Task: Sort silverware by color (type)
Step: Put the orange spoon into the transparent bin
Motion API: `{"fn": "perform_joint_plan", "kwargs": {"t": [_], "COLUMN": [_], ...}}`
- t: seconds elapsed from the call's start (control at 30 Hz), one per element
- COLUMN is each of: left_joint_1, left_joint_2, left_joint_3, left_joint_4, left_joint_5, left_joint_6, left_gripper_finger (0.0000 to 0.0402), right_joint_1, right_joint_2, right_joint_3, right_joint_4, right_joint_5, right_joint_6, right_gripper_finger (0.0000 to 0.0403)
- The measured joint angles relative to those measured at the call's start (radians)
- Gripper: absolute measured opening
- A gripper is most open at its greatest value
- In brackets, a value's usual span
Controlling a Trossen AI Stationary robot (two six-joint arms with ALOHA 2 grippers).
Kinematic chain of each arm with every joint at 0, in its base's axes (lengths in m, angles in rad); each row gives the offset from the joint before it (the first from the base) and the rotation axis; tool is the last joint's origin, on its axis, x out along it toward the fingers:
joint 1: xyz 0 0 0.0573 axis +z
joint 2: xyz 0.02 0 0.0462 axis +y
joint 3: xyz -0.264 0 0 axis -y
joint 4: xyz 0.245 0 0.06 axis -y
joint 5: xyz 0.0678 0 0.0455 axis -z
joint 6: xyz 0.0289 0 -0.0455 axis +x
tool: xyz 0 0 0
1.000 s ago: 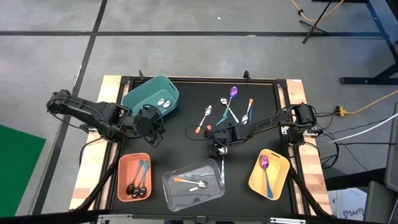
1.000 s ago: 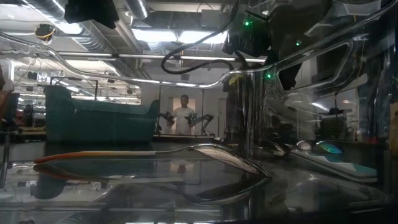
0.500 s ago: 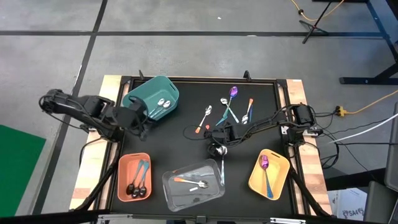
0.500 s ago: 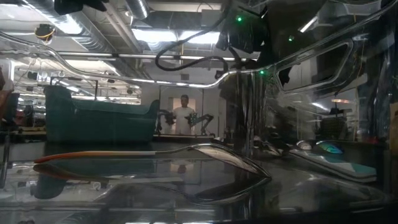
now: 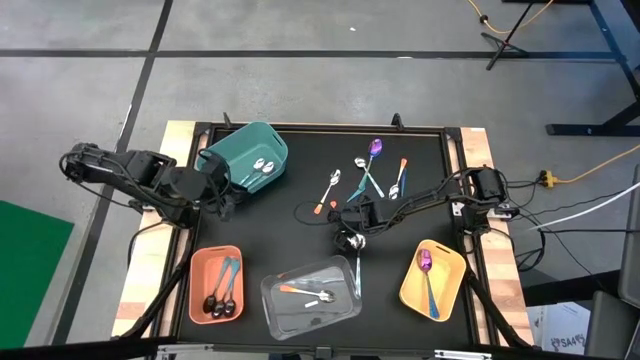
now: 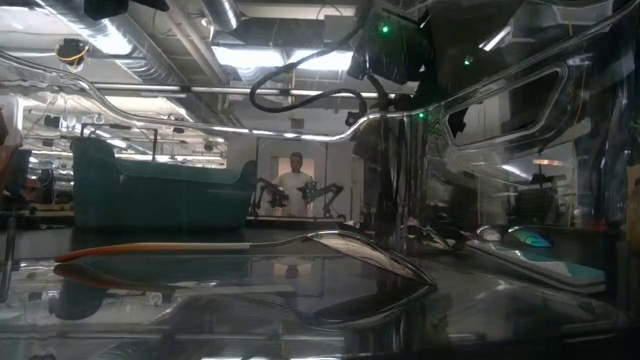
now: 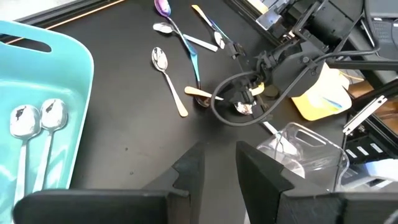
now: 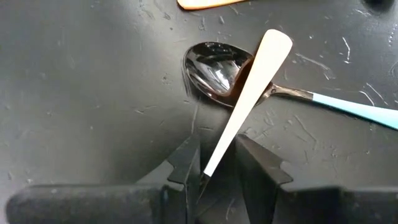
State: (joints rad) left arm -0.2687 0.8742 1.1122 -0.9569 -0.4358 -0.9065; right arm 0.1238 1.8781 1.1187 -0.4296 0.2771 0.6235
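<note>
The right hand [image 5: 351, 238] sits low over the middle of the black tabletop [image 5: 290, 240], its fingers [image 8: 256, 163] a little open around the thin end of a pale-handled spoon [image 8: 247, 92]. That handle lies slantwise across the dark bowl of a teal-handled spoon [image 8: 219, 76], which rests flat on the mat beneath it.

The left hand [image 5: 222, 190] hovers at the left side of the tabletop, just beside the near edge of the teal bin [image 5: 243, 156]. Its fingers [image 7: 188, 172] stand a little apart and grip nothing. Two all-silver spoons [image 7: 38, 119] lie side by side in that bin.

Toward the far right of the tabletop, loose spoons [image 5: 372, 175] lie scattered and partly crossed: a purple-bowled one [image 5: 375, 148], silver ones and orange-handled ones.

Along the near edge stand three more bins. The salmon bin [image 5: 216, 284] on the left has dark-bowled teal-handled spoons in it. The clear bin [image 5: 310, 296] in the middle has one orange-handled spoon. The yellow bin [image 5: 432, 278] on the right has one purple-bowled teal-handled spoon [image 5: 427, 275].
</note>
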Motion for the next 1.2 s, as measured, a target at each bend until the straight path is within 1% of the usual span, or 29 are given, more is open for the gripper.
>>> {"fn": "perform_joint_plan", "kwargs": {"t": [0.2,0.27,0.33,0.5,0.57,0.73,0.87,1.03,1.2], "left_joint_1": [0.000,0.000,0.000,0.000,0.000,0.000,0.000,0.000,0.000], "left_joint_2": [0.000,0.000,0.000,0.000,0.000,0.000,0.000,0.000,0.000], "left_joint_3": [0.000,0.000,0.000,0.000,0.000,0.000,0.000,0.000,0.000], "left_joint_4": [0.000,0.000,0.000,0.000,0.000,0.000,0.000,0.000,0.000], "left_joint_5": [0.000,0.000,0.000,0.000,0.000,0.000,-0.001,-0.008,-0.032], "left_joint_6": [0.000,0.000,0.000,0.000,0.000,0.001,0.001,0.001,0.001], "left_gripper_finger": [0.0085,0.0085,0.0085,0.0085,0.0085,0.0085,0.0085,0.0085,0.0085], "right_joint_1": [0.000,0.000,0.000,0.000,0.000,0.000,0.000,0.000,0.000], "right_joint_2": [0.005,0.005,0.005,0.005,0.005,0.005,0.005,-0.001,-0.051], "right_joint_3": [0.000,0.000,0.000,0.000,0.000,0.000,0.000,0.000,0.000], "right_joint_4": [-0.017,-0.012,-0.011,-0.013,-0.014,-0.014,-0.014,-0.021,-0.027], "right_joint_5": [0.000,0.000,0.000,0.000,0.000,-0.001,0.001,0.001,0.000], "right_joint_6": [0.000,0.000,0.000,0.000,-0.002,-0.002,-0.003,-0.014,-0.034], "right_gripper_finger": [0.0094,0.0088,0.0074,0.0017,0.0006,0.0014,0.0004,0.0004,0.0002]}}
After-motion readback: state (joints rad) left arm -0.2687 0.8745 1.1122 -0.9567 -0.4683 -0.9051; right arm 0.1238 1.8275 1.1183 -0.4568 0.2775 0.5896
